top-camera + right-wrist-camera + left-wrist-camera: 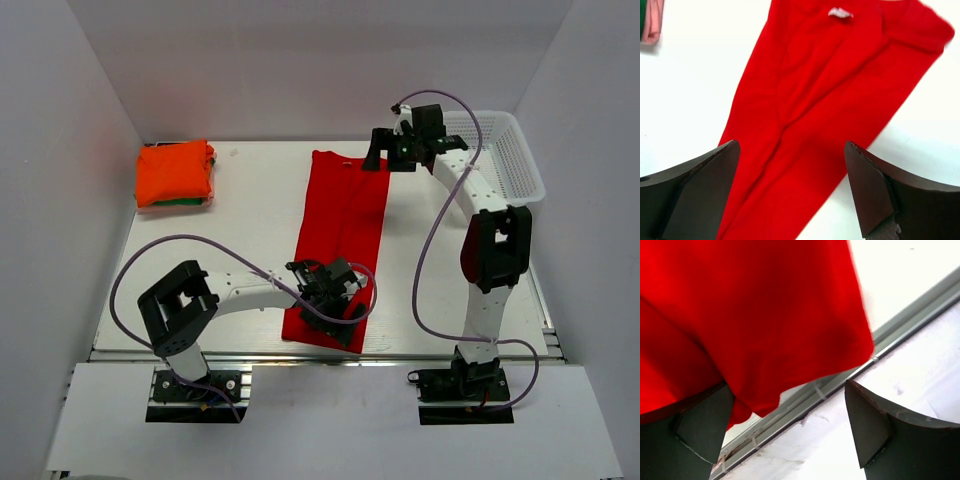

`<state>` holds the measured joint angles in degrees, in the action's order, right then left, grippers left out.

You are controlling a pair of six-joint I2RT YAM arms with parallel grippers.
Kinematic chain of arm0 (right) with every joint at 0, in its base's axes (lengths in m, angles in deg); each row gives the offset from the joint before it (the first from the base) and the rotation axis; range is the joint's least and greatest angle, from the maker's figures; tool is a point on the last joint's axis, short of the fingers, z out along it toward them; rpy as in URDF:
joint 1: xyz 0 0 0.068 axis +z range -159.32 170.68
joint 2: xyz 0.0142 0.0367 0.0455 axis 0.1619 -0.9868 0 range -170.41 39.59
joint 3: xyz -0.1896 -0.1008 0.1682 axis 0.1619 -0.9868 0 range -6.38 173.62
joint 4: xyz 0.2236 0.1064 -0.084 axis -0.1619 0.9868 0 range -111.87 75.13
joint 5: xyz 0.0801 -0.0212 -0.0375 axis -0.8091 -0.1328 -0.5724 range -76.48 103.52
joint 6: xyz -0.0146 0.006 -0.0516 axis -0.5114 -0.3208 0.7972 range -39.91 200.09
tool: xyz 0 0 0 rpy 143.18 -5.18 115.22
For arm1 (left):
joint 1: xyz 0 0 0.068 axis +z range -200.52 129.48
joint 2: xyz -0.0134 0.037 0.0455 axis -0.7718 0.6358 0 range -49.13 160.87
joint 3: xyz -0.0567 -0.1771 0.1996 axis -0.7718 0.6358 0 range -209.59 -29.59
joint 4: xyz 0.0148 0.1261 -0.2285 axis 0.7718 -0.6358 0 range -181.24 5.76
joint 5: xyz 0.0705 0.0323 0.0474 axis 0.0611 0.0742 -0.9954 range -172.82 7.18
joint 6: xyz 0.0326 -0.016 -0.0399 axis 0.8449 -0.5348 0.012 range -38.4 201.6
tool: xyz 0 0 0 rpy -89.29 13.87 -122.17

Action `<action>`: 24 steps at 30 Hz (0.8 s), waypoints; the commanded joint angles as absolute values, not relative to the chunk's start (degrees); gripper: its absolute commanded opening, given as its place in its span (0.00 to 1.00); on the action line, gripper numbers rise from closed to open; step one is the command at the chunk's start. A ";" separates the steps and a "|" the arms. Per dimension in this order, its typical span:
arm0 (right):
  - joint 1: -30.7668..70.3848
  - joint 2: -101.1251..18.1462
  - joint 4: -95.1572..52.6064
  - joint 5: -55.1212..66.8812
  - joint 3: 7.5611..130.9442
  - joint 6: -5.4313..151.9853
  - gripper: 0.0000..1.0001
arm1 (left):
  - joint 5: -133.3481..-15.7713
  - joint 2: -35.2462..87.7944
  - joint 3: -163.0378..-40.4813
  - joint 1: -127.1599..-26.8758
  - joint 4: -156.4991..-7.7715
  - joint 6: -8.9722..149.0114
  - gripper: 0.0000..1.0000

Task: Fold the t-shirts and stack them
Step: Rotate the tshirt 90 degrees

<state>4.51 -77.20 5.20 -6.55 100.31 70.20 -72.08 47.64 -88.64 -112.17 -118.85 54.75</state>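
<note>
Three folded garments sit at the far left corner of the table (240,220): an orange t-shirt (175,173) lying on top of a green t-shirt (188,201), of which only an edge shows, with a pink one under the green.

Left gripper (325,295): positioned over the near end of the red t-shirt (340,225), close to the table's front edge. In the wrist view its fingers (690,435) stand wide apart. Red cloth lies beneath one finger and the gap between the two, but nothing is pinched between them.

The red t-shirt is folded lengthwise into a long narrow strip. It lies mid-table, running from the near edge toward the far side, well apart from the orange, green and pink pile. A small white tag (840,12) shows at its far end.

Right gripper (380,160): at the far right corner of the red strip. Its wrist view shows the fingers (875,195) spread wide above the cloth, with nothing held.

A white mesh basket (505,150) stands at the far right, just beyond the right arm.
</note>
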 commanded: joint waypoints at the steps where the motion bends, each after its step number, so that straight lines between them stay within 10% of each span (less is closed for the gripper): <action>1: 3.95 -72.48 5.29 -6.69 96.73 70.51 0.90 | -71.13 45.09 -90.94 -113.71 -116.76 56.54 0.99; 24: 4.04 -28.82 -12.38 -3.44 41.37 63.04 0.90 | -94.77 31.37 -81.53 -111.95 -115.61 49.61 0.99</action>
